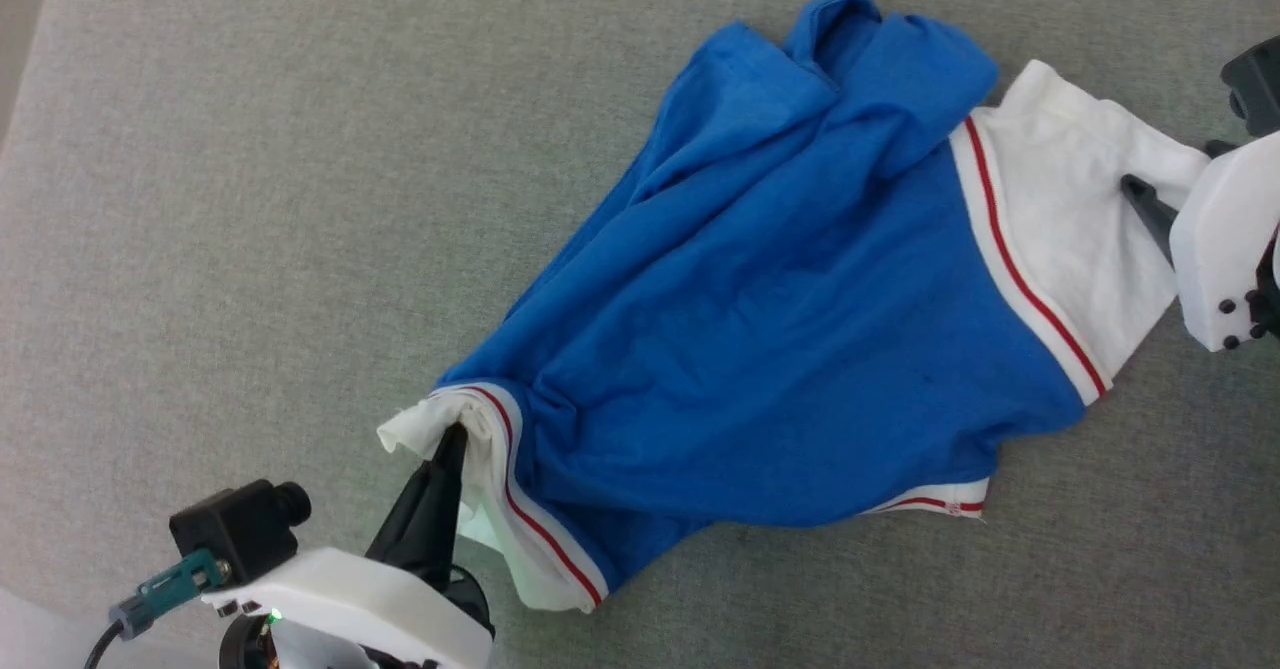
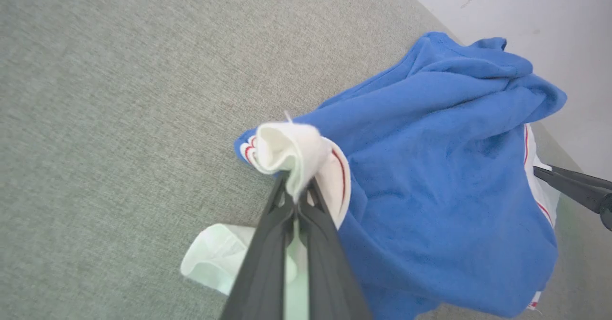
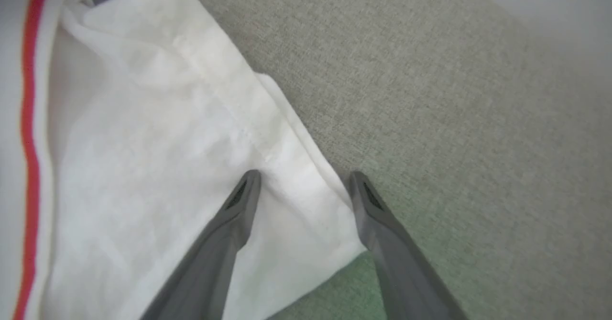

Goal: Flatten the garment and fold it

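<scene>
At the lower left of the head view, the left end effector (image 1: 455,441) is clamped on the bunched white cuff of the left sleeve (image 1: 490,469), fingers pressed together with cloth pinched between them. That grip looks sound; it should simply hold and act as the anchor.

Mid-counter (image 1: 250,199) lies the garment (image 1: 780,329), chest down or turned over, stretched slantwise between the two arms. Its blue body is creased, and a thick fold (image 1: 860,59) is heaped along the far edge.

On the right, the right end effector (image 3: 303,181) stands with its fingers wide apart, straddling the hem corner of the right sleeve (image 1: 1060,229). One finger lies over the white cloth and the other sits at its edge. Whether either tip is under the fabric I cannot tell.

The step in hand appears to be taking this second sleeve so the shirt can be drawn flat. To do it well:
- Push a little deeper past the hem before closing, so both layers are caught.
- Close fully.
- Pull outward, away from the left arm and low over the counter.
- Pull gently enough that the left cuff does not slip.
</scene>
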Motion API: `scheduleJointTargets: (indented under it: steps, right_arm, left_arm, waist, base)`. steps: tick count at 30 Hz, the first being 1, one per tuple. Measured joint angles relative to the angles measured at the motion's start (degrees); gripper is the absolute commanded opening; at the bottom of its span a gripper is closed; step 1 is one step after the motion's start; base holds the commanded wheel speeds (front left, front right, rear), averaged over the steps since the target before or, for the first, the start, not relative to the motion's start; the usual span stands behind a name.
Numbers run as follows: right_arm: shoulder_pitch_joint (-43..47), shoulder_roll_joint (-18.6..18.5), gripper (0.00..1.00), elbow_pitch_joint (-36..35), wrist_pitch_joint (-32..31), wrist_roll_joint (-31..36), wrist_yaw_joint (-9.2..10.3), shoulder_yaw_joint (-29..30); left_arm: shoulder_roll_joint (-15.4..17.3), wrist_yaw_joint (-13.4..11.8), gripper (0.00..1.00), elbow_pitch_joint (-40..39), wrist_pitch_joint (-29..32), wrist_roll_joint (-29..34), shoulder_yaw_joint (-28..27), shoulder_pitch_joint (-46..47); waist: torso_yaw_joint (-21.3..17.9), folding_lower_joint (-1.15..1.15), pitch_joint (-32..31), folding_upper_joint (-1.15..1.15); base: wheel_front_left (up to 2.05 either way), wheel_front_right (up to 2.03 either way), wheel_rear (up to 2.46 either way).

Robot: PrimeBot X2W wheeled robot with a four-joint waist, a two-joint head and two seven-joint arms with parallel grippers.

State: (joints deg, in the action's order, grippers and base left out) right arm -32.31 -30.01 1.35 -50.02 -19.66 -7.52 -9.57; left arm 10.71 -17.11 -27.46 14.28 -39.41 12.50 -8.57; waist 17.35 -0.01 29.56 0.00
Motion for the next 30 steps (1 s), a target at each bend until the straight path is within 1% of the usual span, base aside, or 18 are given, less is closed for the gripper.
scheduleJointTargets:
  steps: [1,2,3,4,8,10,12,16,20,22,24,26,30]
  right_arm:
    - [-0.22,-0.67,1.00,-0.02,-0.69,-0.33,0.00,-0.38]
    - [-0.36,-1.11,0.97,-0.08,-1.60,-0.78,0.00,-0.52]
    - [-0.47,-1.30,0.03,-0.18,-2.41,-1.31,0.00,-0.47]
    - [-0.57,-1.38,0.00,-0.40,-3.42,-1.94,0.00,-0.63]
    - [-0.35,-1.30,0.00,-1.47,-5.60,-3.63,0.00,-1.87]
    - [0.24,-1.15,0.00,-1.77,-5.03,-3.89,0.00,-1.69]
    - [1.38,-0.11,0.00,-1.86,-2.68,-4.08,0.00,-0.78]
    - [2.75,5.13,0.00,-2.48,4.95,-4.00,-0.01,3.94]
    - [3.93,12.41,0.00,-4.12,12.37,-4.11,-0.01,9.65]
    - [4.88,15.12,0.00,-5.67,14.95,-4.12,-0.01,11.26]
    - [5.49,17.71,0.00,-7.28,16.88,-4.22,-0.01,12.82]
    - [5.56,19.89,0.00,-9.07,18.41,-4.26,-0.01,14.00]
    - [4.42,22.38,0.00,-12.59,19.29,-4.70,-0.01,14.77]
  left_arm:
    - [-0.04,0.01,0.00,0.13,0.01,0.00,0.10,0.18]
    - [-0.09,0.01,0.00,0.27,0.01,-0.01,0.15,0.43]
    - [-0.16,0.01,0.00,0.36,0.00,-0.02,0.18,0.57]
    - [-0.23,0.01,0.00,0.46,0.01,-0.02,0.19,0.64]
    - [-0.30,0.02,0.00,0.96,0.00,-0.36,0.05,0.70]
    - [-0.31,0.02,0.00,0.98,-0.12,-0.45,-0.16,0.70]
    - [-0.32,0.01,0.00,0.93,-0.23,-0.56,-0.66,0.71]
    - [-0.51,-0.01,0.00,0.51,-0.70,-1.04,-1.69,0.77]
    - [-0.32,-0.09,0.00,0.34,-0.67,-1.46,-2.94,2.07]
    - [0.30,-0.18,0.00,0.22,-0.49,-1.43,-3.66,4.01]
    - [0.71,-0.60,0.00,0.00,0.23,-1.44,-4.43,6.42]
    - [1.91,-0.60,0.00,-0.02,1.81,-1.37,-4.70,9.12]
    - [3.78,-0.66,0.00,-0.12,5.77,-1.68,-5.21,15.28]
  waist:
    - [0.24,0.00,0.21,0.00]
    - [0.43,0.00,0.37,0.00]
    - [0.57,0.00,0.48,0.00]
    - [0.63,0.00,0.47,0.00]
    - [0.39,0.01,-0.26,0.00]
    - [0.05,0.01,-1.04,0.00]
    - [-0.40,0.01,-2.05,0.00]
    - [-1.56,0.01,-4.53,0.00]
    - [-2.99,0.01,-7.74,0.00]
    - [-3.78,0.01,-9.57,0.00]
    - [-4.64,0.01,-11.55,0.00]
    - [-5.55,0.00,-13.61,0.00]
    - [-7.50,0.00,-17.80,0.00]
  base:
    - [0.00,0.00,0.00]
    - [0.00,0.00,0.00]
    - [0.00,0.00,0.00]
    - [0.00,0.00,0.00]
    - [0.00,0.00,0.00]
    - [0.00,0.00,0.00]
    - [0.00,0.00,0.00]
    - [0.00,0.00,0.00]
    - [0.00,0.00,0.00]
    - [0.00,0.00,0.00]
    - [0.00,0.00,0.00]
    - [0.00,0.00,0.00]
    - [0.00,0.00,0.00]
